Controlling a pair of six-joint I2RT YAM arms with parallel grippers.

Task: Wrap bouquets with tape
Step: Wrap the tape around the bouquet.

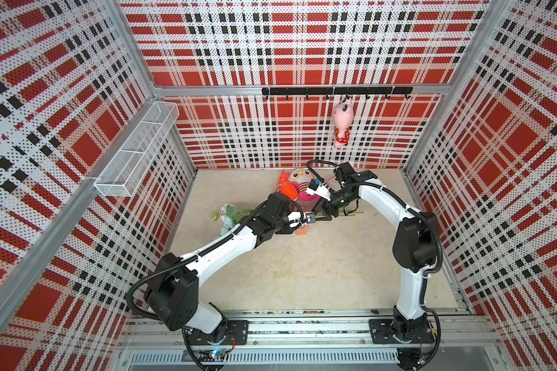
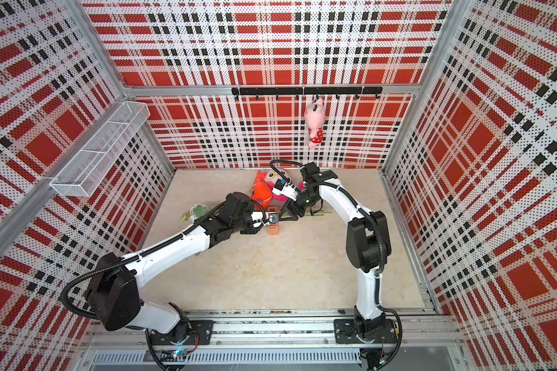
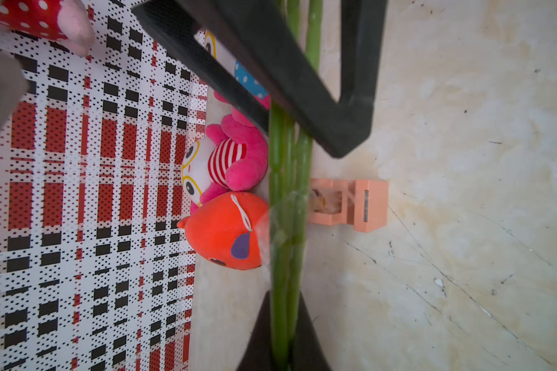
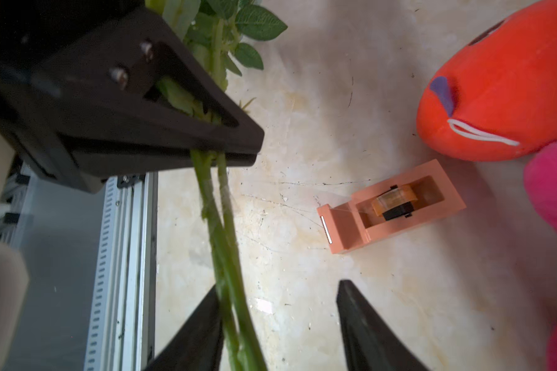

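Near the middle of the tabletop, toward its back edge, the left gripper (image 4: 225, 154) is clenched on the stems of the bouquets (image 4: 221, 225), holding them above the tape (image 4: 391, 205), which sits on the tabletop beside the orange plush fish (image 4: 495, 93). The right gripper (image 4: 277, 324) stands parted, one finger against the stems, gripping nothing. A clear strip already seems to cling to the stems, so wrapping looks underway; next, the right gripper probably needs to close on them.

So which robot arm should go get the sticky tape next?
Probably the right. The left gripper is shut on the bouquet stems, so it is busy. The right gripper is open, with the tape dispenser close ahead.
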